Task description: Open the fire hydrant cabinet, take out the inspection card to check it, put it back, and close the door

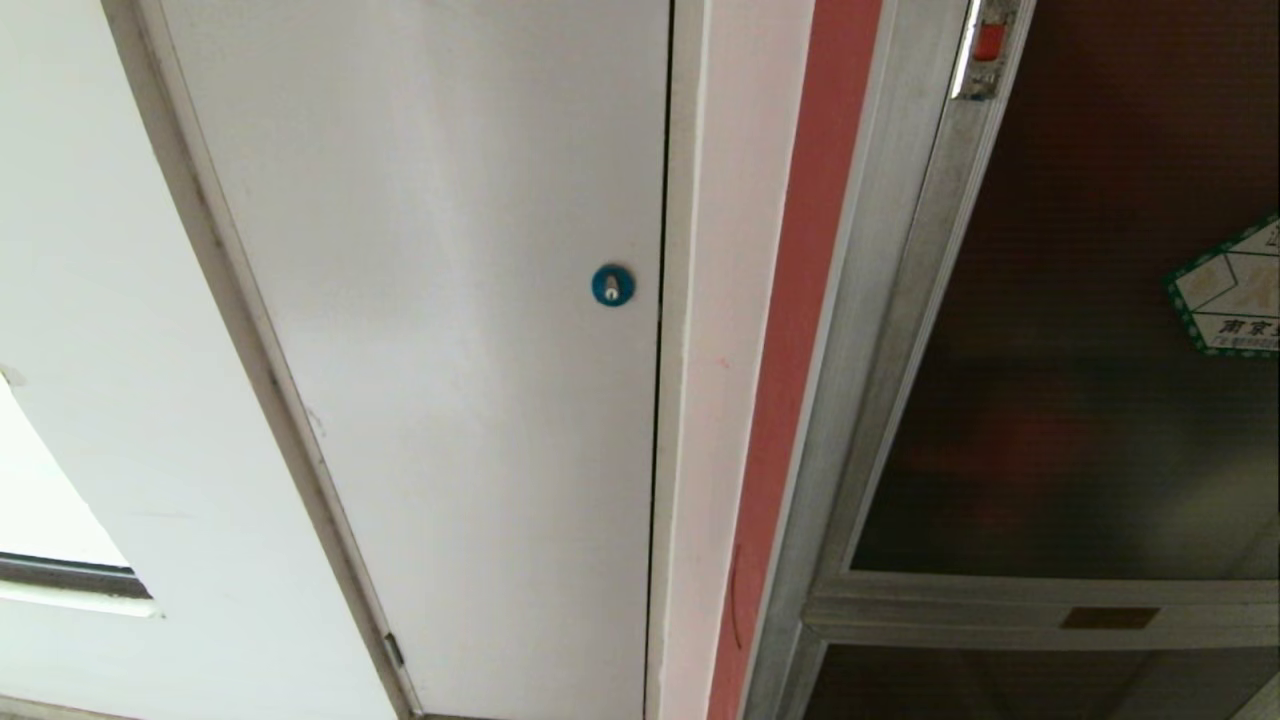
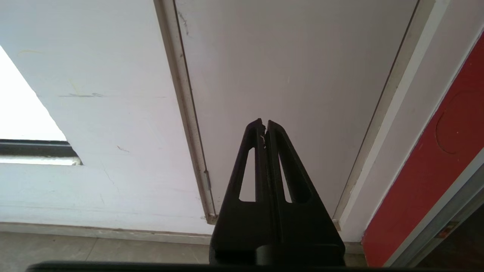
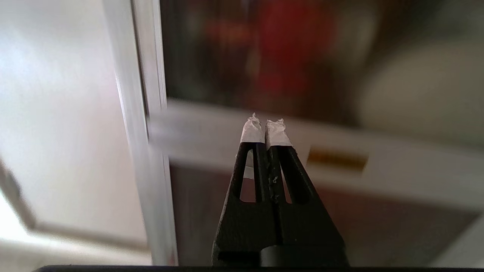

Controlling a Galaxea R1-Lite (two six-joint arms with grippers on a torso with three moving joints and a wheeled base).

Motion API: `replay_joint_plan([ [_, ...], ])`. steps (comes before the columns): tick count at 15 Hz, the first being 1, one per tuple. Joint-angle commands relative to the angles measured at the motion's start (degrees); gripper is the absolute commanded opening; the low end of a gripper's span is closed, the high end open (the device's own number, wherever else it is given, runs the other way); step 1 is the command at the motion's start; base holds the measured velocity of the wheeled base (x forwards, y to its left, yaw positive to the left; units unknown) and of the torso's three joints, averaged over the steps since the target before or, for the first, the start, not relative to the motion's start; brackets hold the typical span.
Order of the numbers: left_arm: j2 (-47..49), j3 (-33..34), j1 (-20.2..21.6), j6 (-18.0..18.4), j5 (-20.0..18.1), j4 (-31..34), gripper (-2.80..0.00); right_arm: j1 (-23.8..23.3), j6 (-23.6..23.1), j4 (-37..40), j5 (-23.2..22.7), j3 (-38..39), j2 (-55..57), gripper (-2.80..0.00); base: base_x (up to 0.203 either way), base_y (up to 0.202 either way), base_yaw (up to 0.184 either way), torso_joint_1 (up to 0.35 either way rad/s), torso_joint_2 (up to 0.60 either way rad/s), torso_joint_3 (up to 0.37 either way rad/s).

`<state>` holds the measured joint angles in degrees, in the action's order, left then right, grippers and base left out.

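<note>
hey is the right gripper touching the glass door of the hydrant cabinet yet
Cannot tell. In the right wrist view the shut right gripper points at the frame rail below the glass door, but the picture is smeared and shows neither contact nor a gap. The head view shows no gripper.

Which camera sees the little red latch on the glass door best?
The head view: the red latch sits sharp on the frame of the door, at the top edge. The right wrist view shows the door blurred, with no latch. The left wrist view misses it.
</note>
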<state>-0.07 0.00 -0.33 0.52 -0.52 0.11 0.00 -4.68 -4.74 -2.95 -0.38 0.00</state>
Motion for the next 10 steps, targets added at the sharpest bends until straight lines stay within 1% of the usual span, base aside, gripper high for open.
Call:
replay_joint_plan([
  [1, 0.0, 0.0, 0.0, 0.0, 0.0, 0.1, -2.80, 0.0, 0.4, 4.0, 0.3, 0.6, 0.0, -2.80, 0.000, 0.000, 0.000, 0.000, 0.00, 0.000],
  [3, 0.0, 0.0, 0.0, 0.0, 0.0, 0.0, -2.80, 0.0, 3.2, 4.2, 1.0, 0.6, 0.0, -2.80, 0.000, 0.000, 0.000, 0.000, 0.00, 0.000],
  [10, 0.1, 0.0, 0.0, 0.0, 0.0, 0.0, -2.80, 0.0, 4.0, 4.2, 1.5, 0.6, 0.0, -2.80, 0.000, 0.000, 0.000, 0.000, 0.00, 0.000],
])
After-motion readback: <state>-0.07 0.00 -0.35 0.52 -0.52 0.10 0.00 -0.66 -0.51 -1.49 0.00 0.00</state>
